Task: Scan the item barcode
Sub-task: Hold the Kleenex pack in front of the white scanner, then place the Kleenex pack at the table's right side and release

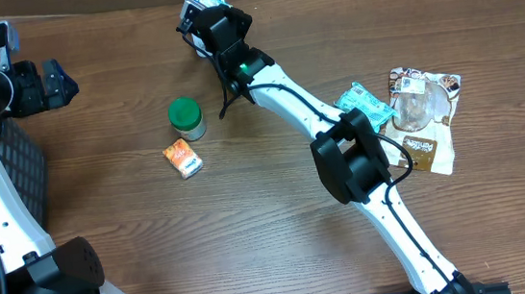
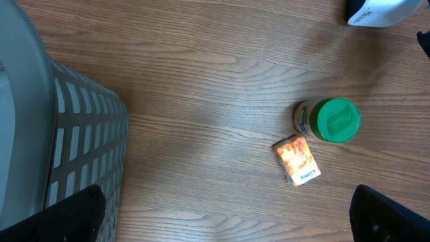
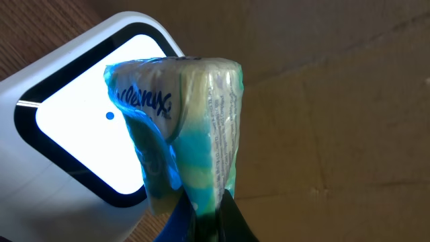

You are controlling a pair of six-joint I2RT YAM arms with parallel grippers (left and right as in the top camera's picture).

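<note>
Right gripper (image 3: 205, 216): clamped on the lower edge of a tissue pack (image 3: 181, 128). The pack is a soft plastic-wrapped bundle, white with blue and pale yellow print. It stands upright above the jaws, narrow edge toward the wrist camera.

Scanner (image 3: 74, 128): a white unit with a black-bordered, lit window. It sits directly behind and to the left of the pack in the right wrist view; the pack overlaps the window's right corner. Contact between pack and scanner cannot be determined. In the overhead view the right arm reaches to the far edge of the table (image 1: 282, 251), where the scanner stands. A brown cardboard wall (image 3: 336, 101) rises behind it.

Left gripper (image 1: 61, 81): released, jaws spread wide, holding nothing. It hangs over the table's far left corner. Both fingers (image 2: 74, 215) show only as dark tips at the bottom corners of the left wrist view.

Other items on the table:
- A green-lidded jar (image 1: 185, 116), upright, near the centre.
- A small orange carton (image 1: 182, 158), lying flat just beside the jar on its near side.
- A grey mesh basket (image 2: 80, 148), along the left edge.
- A cluster of snack packets (image 1: 429, 116), at the right, partly under the right arm.
</note>
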